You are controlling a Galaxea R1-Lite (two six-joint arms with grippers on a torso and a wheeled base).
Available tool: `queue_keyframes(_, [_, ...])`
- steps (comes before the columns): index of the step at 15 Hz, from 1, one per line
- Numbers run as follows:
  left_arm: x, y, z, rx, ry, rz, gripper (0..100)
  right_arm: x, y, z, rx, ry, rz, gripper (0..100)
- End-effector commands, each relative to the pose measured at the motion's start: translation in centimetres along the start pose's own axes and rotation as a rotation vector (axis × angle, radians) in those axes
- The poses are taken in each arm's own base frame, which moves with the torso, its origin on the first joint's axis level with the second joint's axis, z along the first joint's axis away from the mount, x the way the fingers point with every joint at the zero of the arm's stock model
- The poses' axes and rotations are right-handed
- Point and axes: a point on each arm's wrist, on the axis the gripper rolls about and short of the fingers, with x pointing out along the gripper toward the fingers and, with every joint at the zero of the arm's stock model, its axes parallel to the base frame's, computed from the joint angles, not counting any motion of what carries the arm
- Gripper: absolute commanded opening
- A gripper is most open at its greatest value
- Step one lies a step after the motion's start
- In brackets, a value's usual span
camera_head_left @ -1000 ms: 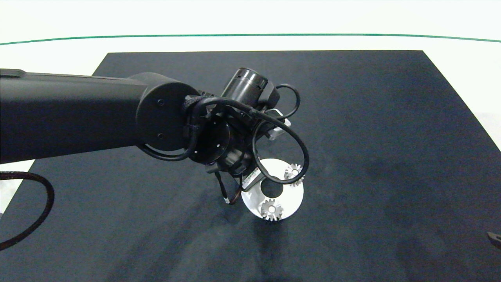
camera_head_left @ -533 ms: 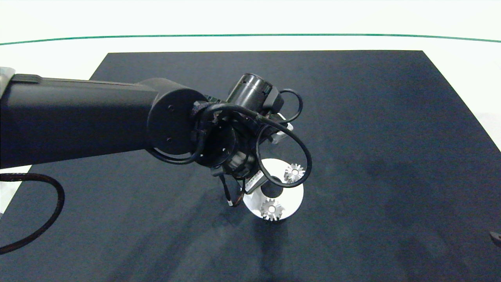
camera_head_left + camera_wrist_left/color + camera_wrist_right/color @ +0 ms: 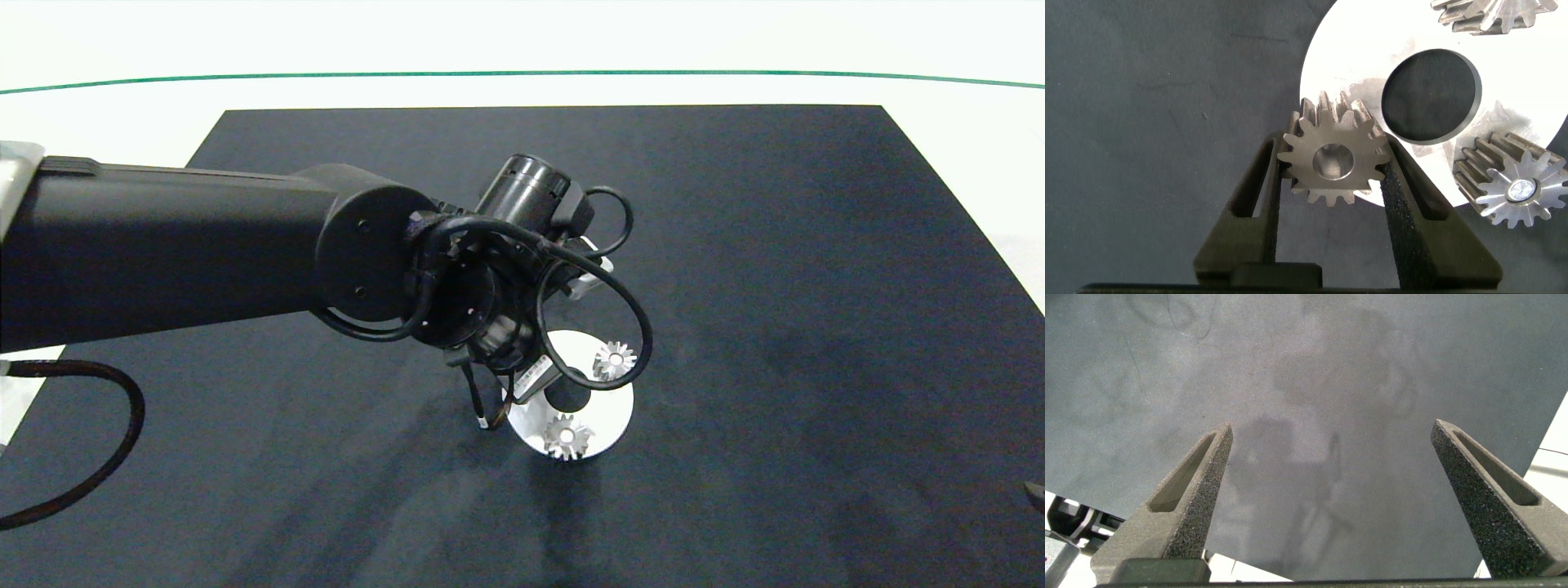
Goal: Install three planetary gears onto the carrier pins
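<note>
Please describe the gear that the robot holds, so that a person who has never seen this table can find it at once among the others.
Find the white disc with the large centre hole, lying on the dark mat. At the disc's edge, the left gripper clamps one silver gear between its two fingers. Unlike the other two gears sitting free on the disc, it alone is gripped.

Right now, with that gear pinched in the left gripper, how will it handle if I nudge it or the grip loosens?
The gear looks like solid metal, so probably stiff and dense. The left gripper grips only tooth tips, so it might pivot or slip. Dropped on edge, it could roll across the disc.
</note>
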Motion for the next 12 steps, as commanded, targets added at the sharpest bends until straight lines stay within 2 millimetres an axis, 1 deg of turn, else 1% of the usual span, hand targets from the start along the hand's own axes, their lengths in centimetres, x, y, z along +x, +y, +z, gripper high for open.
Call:
queue_keyframes(1, [-0.09,-0.02,-0.05,0.003,0.003,0.001,0,-0.03,0.0,-0.04,-0.003,0.002,-0.001,100])
queue_keyframes(12, [-0.51,0.27,-0.22,0.0,0.003,0.004,0,-0.03,0.0,-0.04,-0.003,0.002,-0.001,100])
